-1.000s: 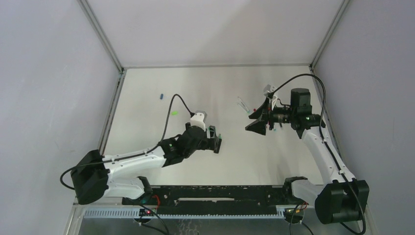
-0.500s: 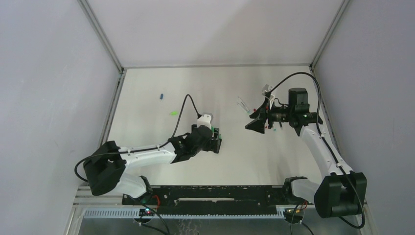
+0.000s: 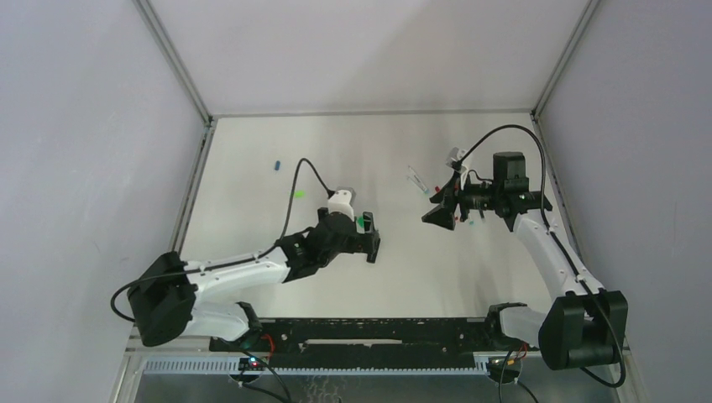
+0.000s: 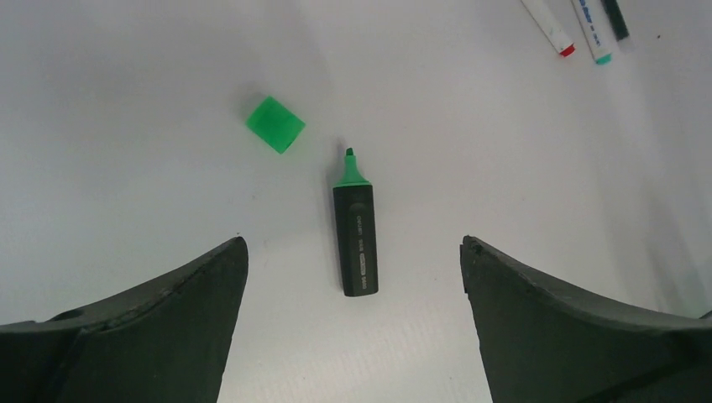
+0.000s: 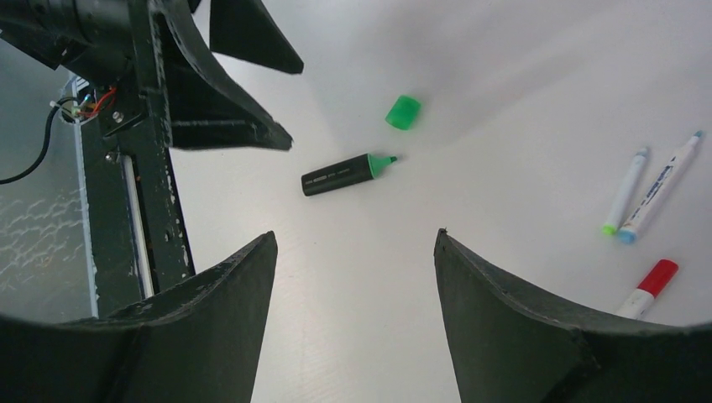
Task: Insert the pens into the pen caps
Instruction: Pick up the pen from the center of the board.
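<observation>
- A blue cap lay far out on the left of the table, with a light green cap nearer the middle, well apart from it.
- The left arm stretched low from its base at the near left corner, running right towards the middle of the table, its fingers pointing forward at a shallow slant.
- The left gripper hung above the table with its jaws spread wide, holding nothing.
- Between those jaws, in the wrist view, we saw a black marker lying flat and uncapped, its green tip pointing away.
- The marker cap sat just beyond that tip and to the left, not touching the marker.
- The right gripper pointed left towards the marker, raised off the table, jaws wide and empty.
- Two white pens lay side by side by that gripper, with a red-ended pen near them.
- The right arm rose from the near right corner, then bent left at the elbow.
</observation>
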{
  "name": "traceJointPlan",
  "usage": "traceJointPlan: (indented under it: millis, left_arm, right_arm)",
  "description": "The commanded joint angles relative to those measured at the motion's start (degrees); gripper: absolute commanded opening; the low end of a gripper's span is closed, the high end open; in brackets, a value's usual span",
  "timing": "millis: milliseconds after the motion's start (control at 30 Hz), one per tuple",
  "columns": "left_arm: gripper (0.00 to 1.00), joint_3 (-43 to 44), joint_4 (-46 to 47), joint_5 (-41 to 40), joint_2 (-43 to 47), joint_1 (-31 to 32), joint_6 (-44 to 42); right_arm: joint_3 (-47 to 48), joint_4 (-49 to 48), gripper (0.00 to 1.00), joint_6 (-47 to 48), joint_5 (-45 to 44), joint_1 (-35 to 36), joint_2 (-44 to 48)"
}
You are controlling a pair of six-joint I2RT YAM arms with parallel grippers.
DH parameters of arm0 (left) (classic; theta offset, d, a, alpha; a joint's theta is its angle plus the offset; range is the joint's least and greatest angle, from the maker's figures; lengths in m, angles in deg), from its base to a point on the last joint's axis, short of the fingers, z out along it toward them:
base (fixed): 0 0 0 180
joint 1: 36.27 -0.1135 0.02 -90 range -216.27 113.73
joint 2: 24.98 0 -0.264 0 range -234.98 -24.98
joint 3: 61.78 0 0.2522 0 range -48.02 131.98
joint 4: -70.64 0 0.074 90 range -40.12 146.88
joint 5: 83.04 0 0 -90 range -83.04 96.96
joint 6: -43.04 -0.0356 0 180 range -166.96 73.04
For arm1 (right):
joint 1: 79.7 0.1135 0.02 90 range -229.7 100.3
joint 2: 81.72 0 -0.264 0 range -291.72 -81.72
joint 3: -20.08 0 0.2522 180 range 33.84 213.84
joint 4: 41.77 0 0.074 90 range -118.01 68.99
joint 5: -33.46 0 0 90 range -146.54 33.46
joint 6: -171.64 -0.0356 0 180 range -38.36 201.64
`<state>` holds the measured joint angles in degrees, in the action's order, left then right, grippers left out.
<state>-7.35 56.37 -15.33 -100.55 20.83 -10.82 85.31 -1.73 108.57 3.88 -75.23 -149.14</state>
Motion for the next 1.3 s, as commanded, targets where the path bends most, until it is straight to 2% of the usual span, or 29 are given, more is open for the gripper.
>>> traceJointPlan:
  millis: [0, 267, 600, 667, 867, 1033, 1267]
  left_arm:
    - [1.00, -3.3, 3.2, -0.3, 5.2, -1.1, 1.7]
    - [0.91, -6.3, 3.6, 0.8, 11.5, -1.1, -1.4]
    - [0.88, -8.8, 8.9, 4.2, 14.0, -1.1, -5.3]
    - [0.88, -8.2, 8.5, 4.5, 12.8, -1.1, -5.6]
    - [0.81, -0.9, -3.2, 2.7, 7.4, -1.0, -4.0]
    - [0.80, 3.4, -7.6, -0.5, 4.2, -0.7, -3.1]
    - [0.78, 13.8, -13.0, -1.7, -7.1, 0.4, -2.1]
  right_arm:
    - [2.1, 2.9, 0.76, 3.3, 0.0, -0.3, -1.4]
    - [3.5, 5.5, 0.76, 5.4, -2.3, -0.3, -2.4]
    - [5.5, 8.9, 0.76, 8.5, -5.4, -0.4, -4.9]
    - [5.7, 9.3, 0.76, 8.9, -5.8, -0.3, -5.1]
    - [5.8, 9.4, 0.76, 8.5, -6.1, -0.4, -4.3]
    - [5.8, 9.5, 0.76, 8.3, -6.1, -0.7, -4.3]
    - [5.8, 9.8, 0.76, 8.2, -5.8, -0.9, -2.7]
